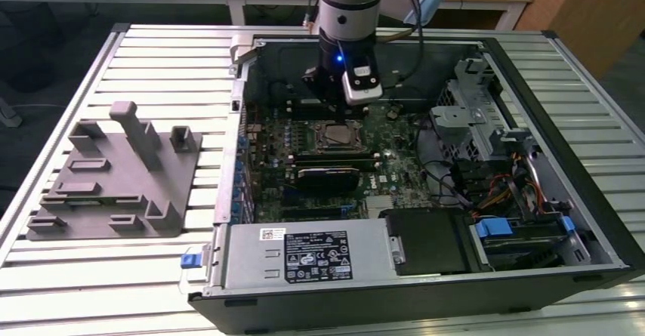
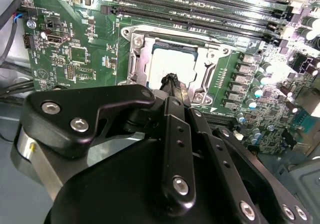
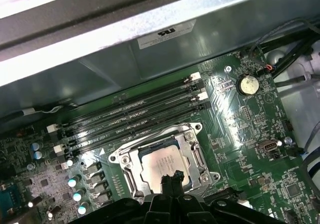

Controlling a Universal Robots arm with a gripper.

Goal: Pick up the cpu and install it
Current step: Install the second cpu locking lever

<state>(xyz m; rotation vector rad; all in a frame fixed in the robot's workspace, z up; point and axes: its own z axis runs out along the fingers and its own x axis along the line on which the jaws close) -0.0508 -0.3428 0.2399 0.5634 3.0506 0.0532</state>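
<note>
The arm (image 1: 348, 4) is seen reaching straight down into the open computer case (image 1: 564, 223) in the exterior view, wrist vertical, with the tool (image 1: 336, 94) held just above the motherboard (image 1: 398, 136), a little beyond the socket frame (image 1: 336, 133). In both wrist views the tool's fingertips (image 2: 171, 79) are seen pressed together into one narrow black tip, clenched on nothing, hanging over the near edge of the cpu (image 3: 162, 161). Whether the tip touches the chip cannot be told. The cpu (image 2: 167, 63) is seated flat inside the socket frame (image 3: 192, 151), silvery top up, the metal frame surrounding it. Empty memory slots (image 3: 135, 111) are seen running alongside the socket. A grey plastic fixture (image 1: 111, 177) is standing on the slatted counter (image 1: 60, 275) at the exterior view's left, well apart from the case.
</note>
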